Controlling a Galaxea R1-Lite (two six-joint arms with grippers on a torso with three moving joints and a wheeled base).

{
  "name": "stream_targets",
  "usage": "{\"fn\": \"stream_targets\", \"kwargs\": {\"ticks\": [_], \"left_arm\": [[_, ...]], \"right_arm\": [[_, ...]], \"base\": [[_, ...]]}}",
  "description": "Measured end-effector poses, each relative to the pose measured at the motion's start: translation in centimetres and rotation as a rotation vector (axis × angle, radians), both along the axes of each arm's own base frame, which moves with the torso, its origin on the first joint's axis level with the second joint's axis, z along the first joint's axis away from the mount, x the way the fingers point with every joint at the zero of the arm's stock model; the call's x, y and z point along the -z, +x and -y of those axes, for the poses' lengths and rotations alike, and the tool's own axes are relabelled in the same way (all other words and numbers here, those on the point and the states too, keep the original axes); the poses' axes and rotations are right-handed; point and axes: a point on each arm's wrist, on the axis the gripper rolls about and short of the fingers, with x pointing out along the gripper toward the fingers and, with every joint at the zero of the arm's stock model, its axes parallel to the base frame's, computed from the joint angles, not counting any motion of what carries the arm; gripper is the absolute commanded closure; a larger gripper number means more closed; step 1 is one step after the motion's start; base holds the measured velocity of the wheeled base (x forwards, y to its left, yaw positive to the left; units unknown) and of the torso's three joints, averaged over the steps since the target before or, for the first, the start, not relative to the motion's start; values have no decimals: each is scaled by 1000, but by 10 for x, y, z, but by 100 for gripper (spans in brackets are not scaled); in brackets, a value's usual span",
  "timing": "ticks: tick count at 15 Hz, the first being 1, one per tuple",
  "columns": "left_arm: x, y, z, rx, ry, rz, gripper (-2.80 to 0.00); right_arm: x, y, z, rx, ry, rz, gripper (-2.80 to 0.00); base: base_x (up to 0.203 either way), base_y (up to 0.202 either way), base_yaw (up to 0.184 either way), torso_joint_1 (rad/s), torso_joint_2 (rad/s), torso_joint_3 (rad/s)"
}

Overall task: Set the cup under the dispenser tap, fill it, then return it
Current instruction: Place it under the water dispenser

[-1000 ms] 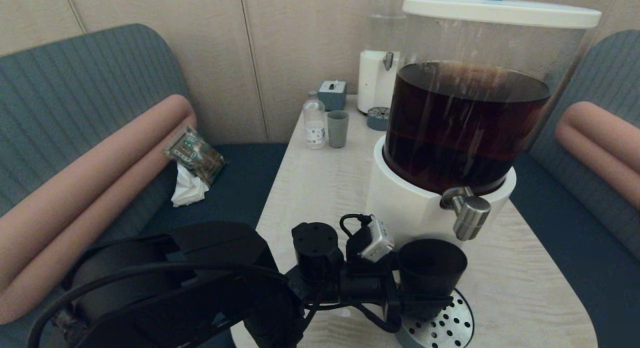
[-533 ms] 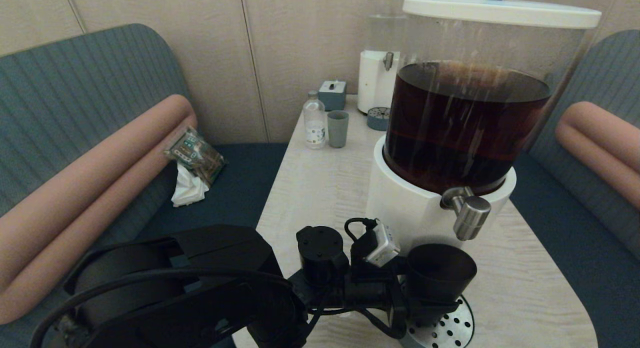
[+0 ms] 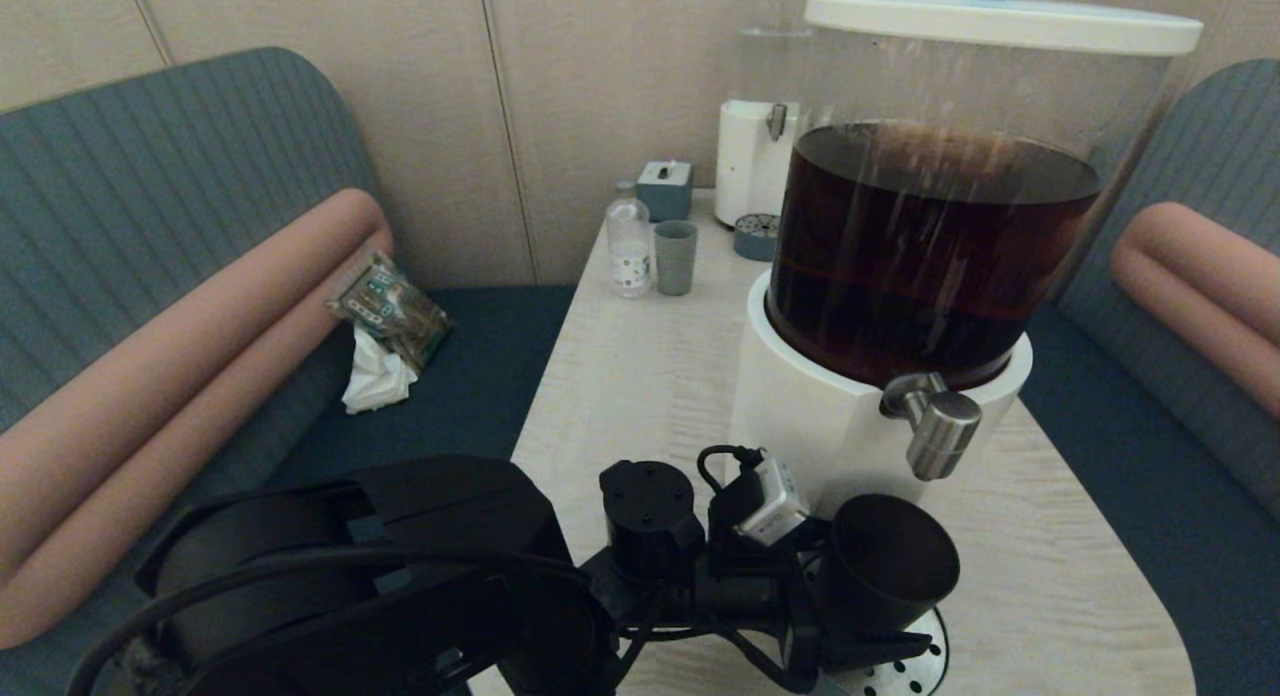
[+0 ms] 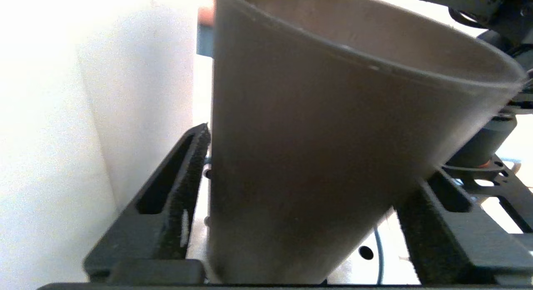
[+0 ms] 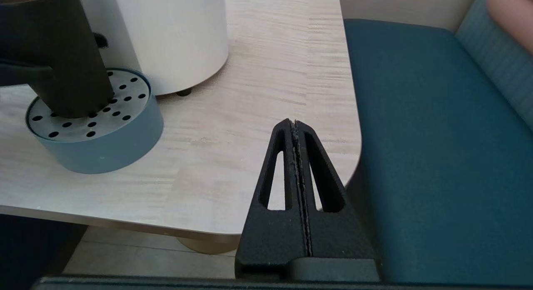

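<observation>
**Cup set down under the tap**

Since a second ago your left gripper carried the cup rightward onto the drip tray, below the dispenser tap. Left wrist view: jaws wide, cup loose between them. Right wrist view: right gripper parked, jaws closed. Filling and return remain.

- Left gripper reaches in around the cup on the perforated drip tray.
- The cup sits below the dispenser tap.

No text, brand, number or sign could be read; the small bottle carried a label, but its print was too small to make out.
</observation>
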Motion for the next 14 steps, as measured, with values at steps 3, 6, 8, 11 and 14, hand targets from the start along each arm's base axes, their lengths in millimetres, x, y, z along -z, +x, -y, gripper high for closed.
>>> {"fn": "stream_targets", "kwargs": {"ticks": [3,6,8,11,14], "left_arm": [[-4,-2,-3,0,-4,4,-280],[-8,-8,-9,0,5,-3,-280],[-11,-15,-16,-22,15,-13,-280],[-17,-27,-30,-42,28,-27,-280],[-22,-40,-45,-77,50,-48,-280]], "right_arm": [[0,0,0,0,0,0,0],[0,0,0,0,0,0,0],[0,0,0,-1,0,0,0],[0,0,0,0,0,0,0],[0,0,0,0,0,0,0]], "base": [[0,0,0,0,0,0],[0,0,0,0,0,0],[0,0,0,0,0,0],[0,0,0,0,0,0],[0,0,0,0,0,0]]}}
